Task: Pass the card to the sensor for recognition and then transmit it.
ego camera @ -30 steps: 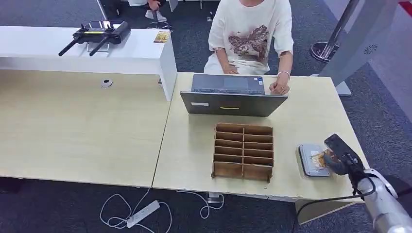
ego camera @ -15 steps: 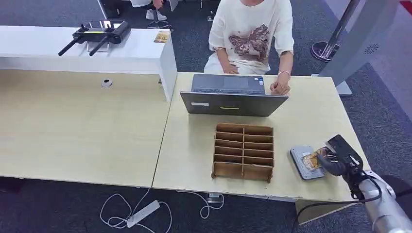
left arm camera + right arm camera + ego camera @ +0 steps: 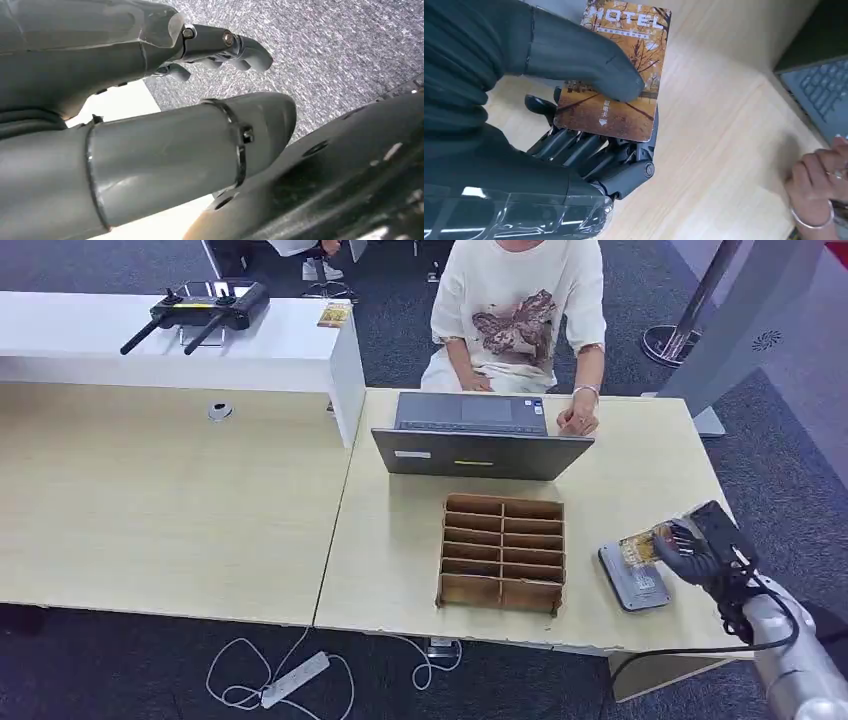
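Note:
My right hand [image 3: 690, 548] holds an orange hotel card [image 3: 640, 544] a little above the table, just past the far end of the grey card sensor [image 3: 634, 578] that lies flat near the table's right front corner. In the right wrist view the card [image 3: 620, 75] is pinched between the thumb on its face and the dark fingers [image 3: 589, 150] under it. In the left wrist view my left hand [image 3: 165, 100] hangs over grey carpet with its fingers [image 3: 240, 45] open and nothing in them.
A wooden slotted card holder [image 3: 502, 551] stands left of the sensor. Behind it a person [image 3: 520, 310] sits at an open laptop [image 3: 478, 435], one hand [image 3: 577, 421] on the table. A white counter [image 3: 170, 340] with a controller is at the back left.
My right hand has lifted the card off the sensor and carried it away toward the person. The sensor has shifted slightly left on the table.

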`<state>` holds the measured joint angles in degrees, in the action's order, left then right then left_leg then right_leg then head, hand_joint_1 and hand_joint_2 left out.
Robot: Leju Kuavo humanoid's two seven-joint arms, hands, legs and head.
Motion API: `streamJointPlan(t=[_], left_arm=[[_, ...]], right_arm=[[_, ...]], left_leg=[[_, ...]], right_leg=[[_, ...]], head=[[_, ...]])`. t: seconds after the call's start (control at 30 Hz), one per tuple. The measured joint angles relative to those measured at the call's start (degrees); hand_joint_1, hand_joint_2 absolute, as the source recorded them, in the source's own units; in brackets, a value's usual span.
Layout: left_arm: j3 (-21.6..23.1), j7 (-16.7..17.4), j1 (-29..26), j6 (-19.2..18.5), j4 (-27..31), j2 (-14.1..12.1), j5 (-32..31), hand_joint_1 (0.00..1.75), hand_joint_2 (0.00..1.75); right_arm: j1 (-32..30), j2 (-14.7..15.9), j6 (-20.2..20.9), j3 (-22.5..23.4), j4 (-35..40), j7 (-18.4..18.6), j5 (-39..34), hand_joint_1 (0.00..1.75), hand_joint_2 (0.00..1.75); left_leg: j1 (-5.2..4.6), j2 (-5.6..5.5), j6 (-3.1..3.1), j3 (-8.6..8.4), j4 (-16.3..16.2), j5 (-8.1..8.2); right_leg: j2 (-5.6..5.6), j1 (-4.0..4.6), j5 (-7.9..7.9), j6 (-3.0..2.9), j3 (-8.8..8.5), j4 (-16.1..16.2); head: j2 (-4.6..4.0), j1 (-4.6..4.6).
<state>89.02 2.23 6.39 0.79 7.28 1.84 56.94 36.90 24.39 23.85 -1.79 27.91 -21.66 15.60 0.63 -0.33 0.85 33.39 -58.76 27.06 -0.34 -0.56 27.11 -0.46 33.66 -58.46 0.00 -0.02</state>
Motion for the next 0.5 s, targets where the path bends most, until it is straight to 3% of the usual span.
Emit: streamJointPlan(t=[0.23, 0.5], left_arm=[[0.0, -0.28, 0.0, -0.02, 0.0, 0.0, 0.11, 0.0, 0.0], [0.0, -0.31, 0.0, 0.02, 0.0, 0.0, 0.15, 0.0, 0.0]], right_arm=[[1.02, -0.57, 0.42, 1.09, 1.75, -2.05, -2.47, 1.75, 1.75], [2.25, -1.66, -3.87, 1.84, 6.41, -2.49, -4.39, 1.75, 1.75]], left_leg=[[0.0, 0.01, 0.0, 0.04, 0.0, 0.0], [0.0, 0.0, 0.0, 0.05, 0.0, 0.0]], right_leg=[[0.0, 0.0, 0.0, 0.0, 0.03, 0.0], [0.0, 0.0, 0.0, 0.0, 0.04, -0.01]], head=[[0.0, 0.0], [0.0, 0.0]])
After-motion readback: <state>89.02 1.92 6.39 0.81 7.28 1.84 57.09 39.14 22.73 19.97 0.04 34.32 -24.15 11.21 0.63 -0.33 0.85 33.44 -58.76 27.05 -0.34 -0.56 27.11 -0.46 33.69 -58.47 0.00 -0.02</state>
